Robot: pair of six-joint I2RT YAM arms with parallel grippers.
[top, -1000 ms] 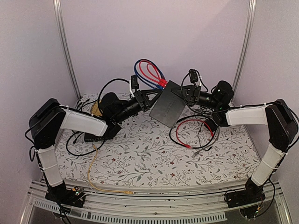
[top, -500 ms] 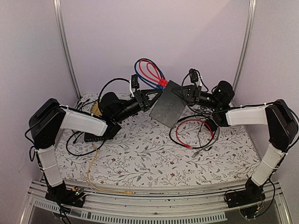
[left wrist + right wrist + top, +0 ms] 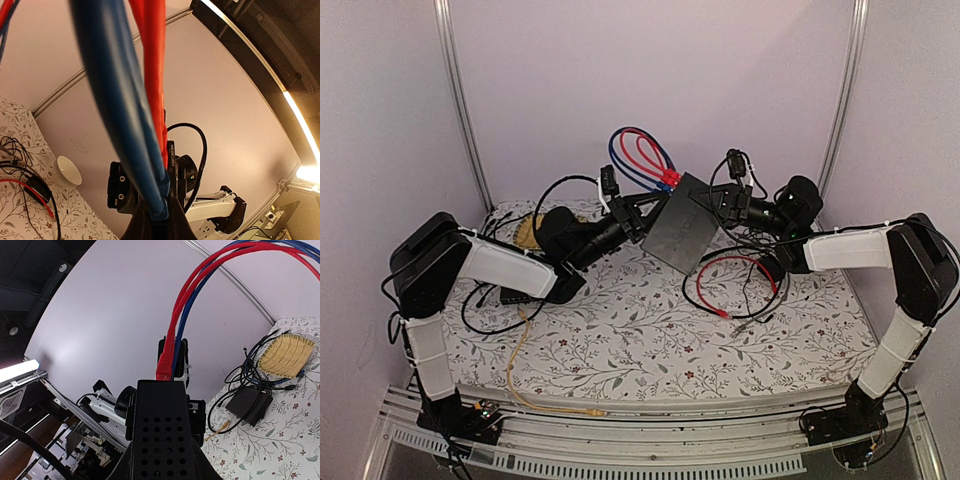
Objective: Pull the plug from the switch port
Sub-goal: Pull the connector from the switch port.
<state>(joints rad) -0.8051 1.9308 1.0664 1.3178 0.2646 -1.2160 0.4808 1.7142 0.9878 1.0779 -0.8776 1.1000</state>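
The switch (image 3: 680,228), a flat matte-black box, hangs tilted above the floral surface (image 3: 640,330) at the back of the workspace, between the two arms. The right jaws are closed part-way on it, gripping its perforated body (image 3: 160,430) from the side nearer the right arm. The switch port (image 3: 165,382) lies in the thin edge that faces away from that wrist and toward the left arm, where a red plug (image 3: 164,371) sits seated, with a blue lead running in just behind it. The left jaws are pressed fully together on the end of the blue cable (image 3: 115,100), pinching the blue plug (image 3: 158,212) right at that edge, with a red cable (image 3: 152,60) running alongside and touching it. Whether the blue plug is in its socket or already out I cannot tell, as the jaws hide the joint. Both cables rise from the switch in loops against the back wall. A loose red lead (image 3: 740,258) lies coiled on the surface below the right arm. A dark grey box (image 3: 525,295) with a yellow cable (image 3: 517,350) lies near the left arm, and a woven tray (image 3: 287,356) lies beyond it.
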